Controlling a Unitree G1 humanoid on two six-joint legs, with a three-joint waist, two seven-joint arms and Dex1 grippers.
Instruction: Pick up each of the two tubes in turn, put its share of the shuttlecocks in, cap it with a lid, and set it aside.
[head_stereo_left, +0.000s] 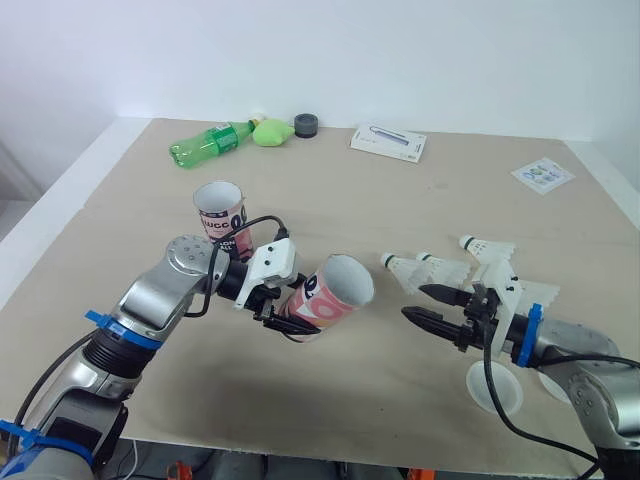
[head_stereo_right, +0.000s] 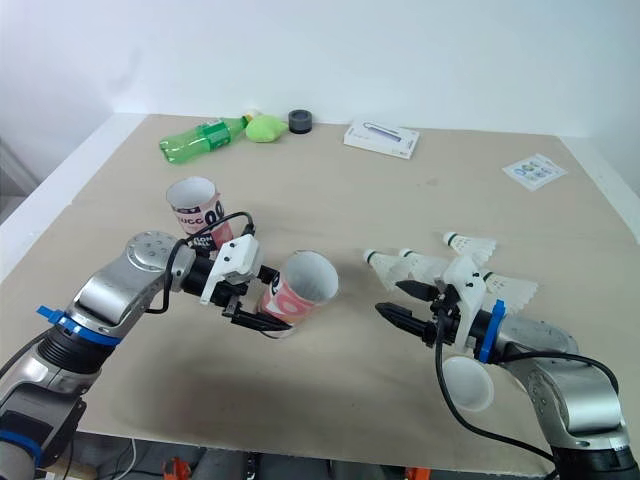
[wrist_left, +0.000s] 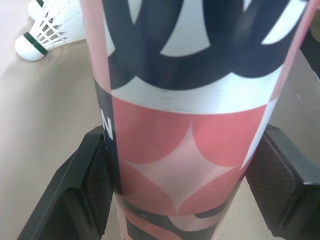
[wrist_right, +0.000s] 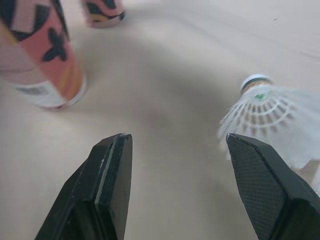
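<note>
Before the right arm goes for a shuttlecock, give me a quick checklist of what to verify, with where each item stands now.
1. Hold of the left gripper on the tilted tube: ok, fingers clamp both sides.
2. Tube mouth uncapped, tilted toward the right gripper: ok.
3. Right gripper open and empty: ok.
4. Nearest shuttlecock between its fingers: not ok, it lies beside one finger.
5. A lid ready on the table: ok, by the right arm.
6. Tube empty inside: cannot tell.
</note>
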